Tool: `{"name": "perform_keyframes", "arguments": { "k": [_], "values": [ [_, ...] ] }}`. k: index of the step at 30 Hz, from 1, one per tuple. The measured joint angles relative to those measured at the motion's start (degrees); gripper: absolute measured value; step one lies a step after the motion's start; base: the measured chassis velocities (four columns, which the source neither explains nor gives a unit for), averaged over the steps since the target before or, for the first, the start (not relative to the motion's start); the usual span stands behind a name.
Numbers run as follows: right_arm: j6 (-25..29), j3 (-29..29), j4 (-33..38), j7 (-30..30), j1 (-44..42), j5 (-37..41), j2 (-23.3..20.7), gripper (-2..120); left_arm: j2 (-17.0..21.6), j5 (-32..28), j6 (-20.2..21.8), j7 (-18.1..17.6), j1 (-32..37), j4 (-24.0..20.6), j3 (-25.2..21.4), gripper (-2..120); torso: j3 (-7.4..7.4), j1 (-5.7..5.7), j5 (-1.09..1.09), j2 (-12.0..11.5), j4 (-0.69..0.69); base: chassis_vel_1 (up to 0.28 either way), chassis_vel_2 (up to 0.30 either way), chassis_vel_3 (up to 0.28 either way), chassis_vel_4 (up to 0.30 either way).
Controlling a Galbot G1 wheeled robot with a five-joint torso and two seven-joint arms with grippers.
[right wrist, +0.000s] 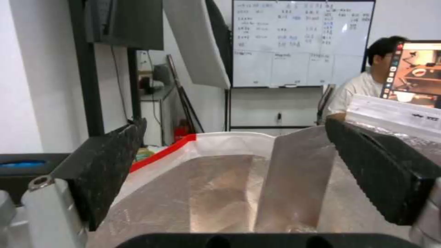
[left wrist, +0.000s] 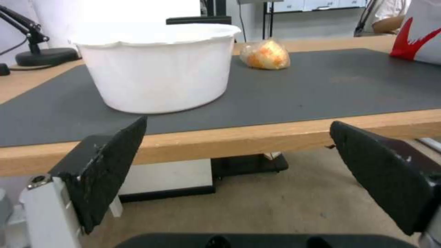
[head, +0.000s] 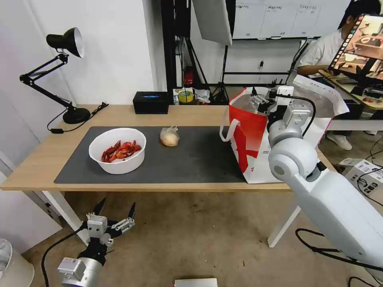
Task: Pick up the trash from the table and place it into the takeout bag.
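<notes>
Wooden table (head: pixel 48 159) carries bowl (head: pixel 117 150) directly ahead of the low left gripper (head: pixel 115 210), fingers spread; right gripper (head: pixel 261 100), also spread and empty, hangs over takeout bag (head: pixel 249 139)

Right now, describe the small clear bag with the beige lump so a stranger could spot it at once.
Find the light wooden table and its large dark grey mat. Near the mat's far edge, between the white round bowl of red crayfish shells and the red-and-white takeout bag, lies the small clear bag with a beige lump: knotted, soft, the smallest item.

light: bright, even | glare: bowl rim (left wrist: pixel 156 32) blown out | wrist views: soft
</notes>
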Motion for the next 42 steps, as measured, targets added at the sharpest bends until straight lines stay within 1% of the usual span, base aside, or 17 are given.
{"name": "perform_keyframes", "arguments": {
  "k": [5,8,9,11,12,13,15,18,20,21,25,26,29,36,38,39,42],
  "values": [
    [3.26,0.01,1.28,-3.94,-0.81,0.01,0.0,100,-0.28,0.08,-0.02,0.0,0.37,-0.09,-0.19,100,0.0,0.0,0.0,0.0,0.0,0.0,0.0,0.0,0.0],
    [6.65,0.03,3.92,-10.18,-2.59,-0.41,-0.39,100,-0.85,0.49,-0.18,0.01,0.61,-0.19,-0.23,100,0.0,0.0,-0.01,0.0,0.01,0.0,0.0,0.0,0.0],
    [6.65,0.03,3.92,-10.18,-2.59,-0.41,-0.39,100,-0.85,0.49,-0.18,0.01,0.61,-0.19,-0.23,100,0.0,0.0,-0.01,0.0,0.01,0.0,0.0,0.0,0.0],
    [7.67,0.06,4.69,-12.46,-3.49,-0.51,-0.59,100,-1.0,0.55,-0.26,0.01,0.69,-0.38,-0.26,100,0.0,0.0,-0.01,0.0,0.01,0.0,0.0,0.0,0.0],
    [8.81,0.07,5.18,-14.94,-4.45,-1.1,-0.8,100,-1.09,0.55,-0.31,0.02,0.79,-0.61,-0.38,100,0.0,0.0,0.0,0.0,0.0,0.0,0.0,0.0,0.0],
    [8.81,0.07,5.18,-14.94,-4.45,-1.1,-0.8,100,-1.09,0.55,-0.31,0.02,0.79,-0.61,-0.38,100,0.0,0.0,0.0,0.0,0.0,0.0,0.0,0.0,0.0],
    [11.97,0.15,6.19,-20.94,-7.57,-2.69,-1.09,100,-1.15,0.41,-0.48,0.03,1.15,-1.21,-1.16,100,0.0,0.0,0.0,0.0,0.0,0.0,0.0,0.0,0.0],
    [13.49,0.32,7.05,-23.91,-10.29,-3.38,-1.2,100,-1.16,0.32,-0.84,0.03,1.38,-1.28,-1.61,100,0.0,0.0,0.0,0.0,0.01,0.0,0.0,0.0,0.0],
    [15.13,0.68,8.26,-26.77,-14.04,-4.64,-1.47,100,-1.22,0.29,-1.15,0.03,1.43,-1.38,-1.78,100,-0.01,0.0,0.0,0.0,0.01,0.0,0.0,0.0,0.0],
    [15.13,0.68,8.26,-26.77,-14.04,-4.64,-1.47,100,-1.22,0.29,-1.15,0.03,1.43,-1.38,-1.78,100,-0.01,0.0,0.0,0.0,0.01,0.0,0.0,0.0,0.0],
    [16.91,2.1,10.02,-30.23,-21.26,-7.14,-2.02,100,-1.26,0.27,-1.22,0.08,1.34,-1.62,-1.81,100,-0.01,0.0,0.01,0.0,0.0,0.0,0.0,0.0,0.0],
    [16.91,2.1,10.02,-30.23,-21.26,-7.14,-2.02,100,-1.26,0.27,-1.22,0.08,1.34,-1.62,-1.81,100,-0.01,0.0,0.01,0.0,0.0,0.0,0.0,0.0,0.0],
    [19.24,2.88,10.24,-33.26,-26.64,-9.44,-2.4,100,-1.24,0.23,-1.42,0.08,1.06,-1.62,-1.76,100,0.0,0.0,0.0,0.0,0.0,0.0,0.0,0.0,0.0],
    [22.49,4.7,10.49,-34.85,-34.17,-13.18,-1.23,100,-1.15,-0.58,-1.41,0.59,0.93,-1.79,-1.59,100,0.0,0.0,-0.01,0.0,0.01,0.0,0.0,0.0,0.0],
    [22.65,4.8,10.49,-34.9,-34.61,-13.43,-1.12,100,-1.13,-0.62,-1.41,0.68,0.89,-1.79,-1.58,100,-0.01,0.0,-0.01,0.0,0.01,0.0,0.0,0.0,0.0],
    [23.95,5.46,10.42,-35.16,-38.07,-15.42,-0.34,100,-1.0,-0.78,-1.41,1.08,0.67,-1.67,-1.54,100,0.0,0.0,0.0,0.0,0.0,0.0,0.0,0.0,0.0],
    [25.54,6.06,10.02,-35.3,-41.02,-17.58,0.48,100,-0.73,-0.9,-1.4,1.25,0.42,-1.33,-1.47,100,-0.01,0.0,0.0,0.0,0.0,0.0,0.0,0.0,0.0]
  ]
}}
